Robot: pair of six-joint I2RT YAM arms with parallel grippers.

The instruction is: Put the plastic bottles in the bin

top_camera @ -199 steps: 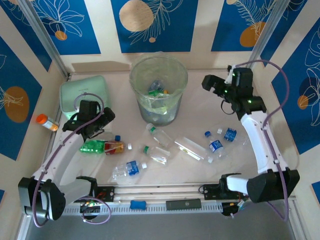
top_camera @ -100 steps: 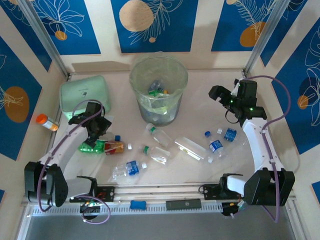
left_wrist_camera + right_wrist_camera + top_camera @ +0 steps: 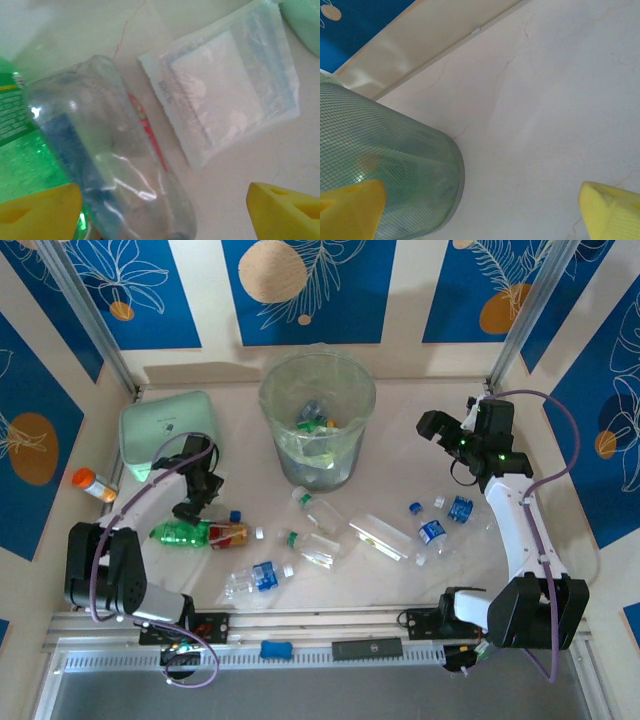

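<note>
Pale cream bench [image 3: 400,480], walled by blue leaf-print panels. At its left edge lies a small orange-capped vial [image 3: 90,483]; a mint green zip case [image 3: 165,430] fills the far left corner. Beside the case the left gripper [image 3: 192,508] points down, its yellow fingers [image 3: 40,205] spread wide over a clear crumpled bottle with a blue label [image 3: 110,160], not clamped on it. A green plastic bottle [image 3: 180,532] lies against that bottle's left side, and a flat clear plastic pouch [image 3: 225,95] lies just beside it.

Toward the near edge, mid-bench, small clear bottles lie on their sides: a blue-labelled one [image 3: 255,578] and two green-capped ones [image 3: 318,510]. The tall round translucent green-grey bin [image 3: 320,468] stands upright at the far middle, several bottles inside it. Two blue-labelled bottles [image 3: 432,533] lie near the right edge. The right gripper [image 3: 432,425] hovers between bin and right edge, fingers apart, empty.
</note>
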